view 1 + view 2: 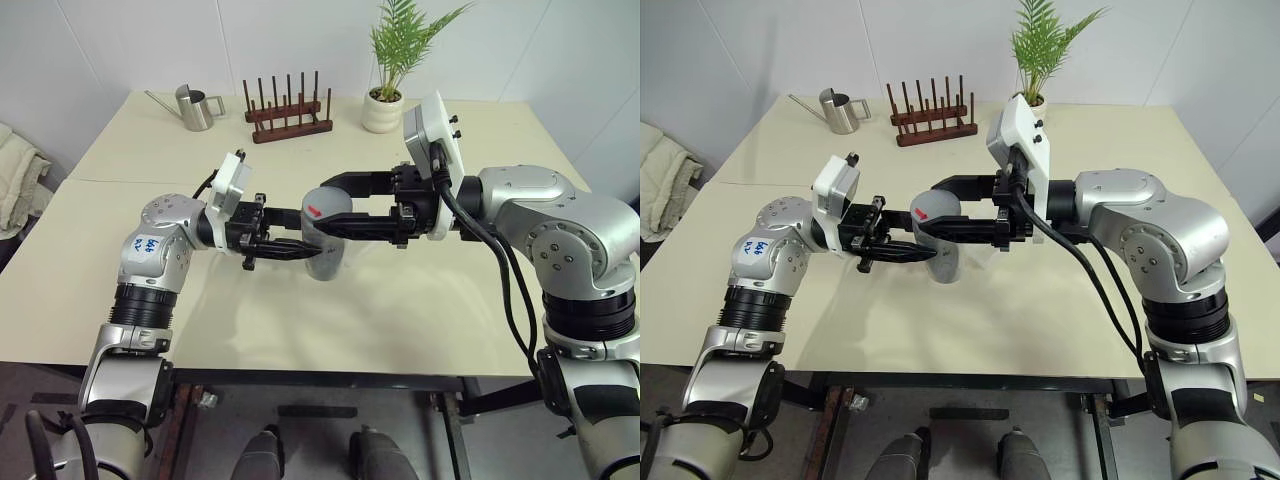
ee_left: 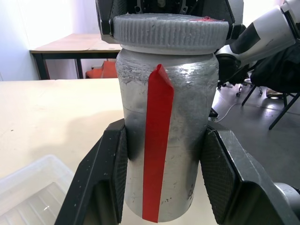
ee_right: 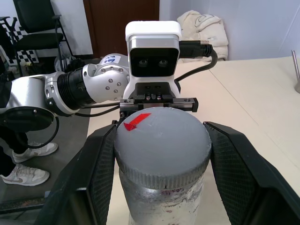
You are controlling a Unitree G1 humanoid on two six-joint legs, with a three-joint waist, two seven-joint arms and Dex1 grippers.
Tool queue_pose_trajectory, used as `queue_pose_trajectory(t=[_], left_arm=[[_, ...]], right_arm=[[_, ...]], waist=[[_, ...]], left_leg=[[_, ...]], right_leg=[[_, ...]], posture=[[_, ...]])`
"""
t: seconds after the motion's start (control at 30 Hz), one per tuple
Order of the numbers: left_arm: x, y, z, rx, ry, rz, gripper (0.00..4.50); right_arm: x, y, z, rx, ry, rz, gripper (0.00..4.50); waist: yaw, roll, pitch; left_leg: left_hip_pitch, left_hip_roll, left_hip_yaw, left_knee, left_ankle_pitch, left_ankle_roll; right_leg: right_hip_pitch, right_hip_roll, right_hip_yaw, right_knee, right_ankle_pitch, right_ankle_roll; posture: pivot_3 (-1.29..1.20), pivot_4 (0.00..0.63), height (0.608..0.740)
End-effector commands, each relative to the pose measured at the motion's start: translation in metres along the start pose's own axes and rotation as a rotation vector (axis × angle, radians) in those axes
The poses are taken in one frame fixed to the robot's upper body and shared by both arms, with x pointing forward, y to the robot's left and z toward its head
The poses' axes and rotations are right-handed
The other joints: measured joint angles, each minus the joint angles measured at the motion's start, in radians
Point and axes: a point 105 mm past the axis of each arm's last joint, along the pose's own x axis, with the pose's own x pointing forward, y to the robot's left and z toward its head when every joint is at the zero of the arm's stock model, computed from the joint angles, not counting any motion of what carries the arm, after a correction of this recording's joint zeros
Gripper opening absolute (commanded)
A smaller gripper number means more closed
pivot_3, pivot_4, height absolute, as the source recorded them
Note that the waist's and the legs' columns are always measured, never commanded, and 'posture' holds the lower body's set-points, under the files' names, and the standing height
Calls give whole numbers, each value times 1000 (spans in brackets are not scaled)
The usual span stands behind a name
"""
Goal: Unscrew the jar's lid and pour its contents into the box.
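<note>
Cream tabletop (image 1: 420, 310) before a white wall. We see the jar (image 1: 325, 250) held upright above it, its long axis vertical. Our left claw (image 1: 300, 247) reaches in level from the left and is clamped on the jar's body; our right claw (image 1: 335, 205) comes level from the right, closed around the lid (image 3: 161, 140), still seated. The coming twist, we judge, turns about this vertical axis. The box (image 2: 33, 192) lies below, beside the jar.

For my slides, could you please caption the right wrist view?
Right hand grips the jar's lid; left hand holds the jar.
</note>
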Motion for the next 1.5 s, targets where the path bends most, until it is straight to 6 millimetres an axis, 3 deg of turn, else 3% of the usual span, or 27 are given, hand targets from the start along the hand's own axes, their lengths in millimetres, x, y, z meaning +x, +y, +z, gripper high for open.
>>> queue_pose_trajectory(t=[0.03, 0.87, 1.5], left_arm=[[-2, -19, -21, -67, 79, -127, 1838], [-1, -16, -17, -21, 68, -63, 1838], [7, -17, -18, -13, 52, 38, 1838]], right_arm=[[-35, -23, 55, -197, -146, -192, 2552], [-48, -37, 64, -197, -195, -283, 2552], [-46, -38, 56, -161, -211, -346, 2552]], waist=[[0, 0, 0], [0, 0, 0], [1, 1, 0]], left_leg=[[0, 0, 0, 0, 0, 0], [0, 0, 0, 0, 0, 0], [0, 0, 0, 0, 0, 0]], right_leg=[[0, 0, 0, 0, 0, 0], [0, 0, 0, 0, 0, 0], [0, 0, 0, 0, 0, 0]], posture=[[0, 150, 740], [0, 150, 740], [0, 150, 740]])
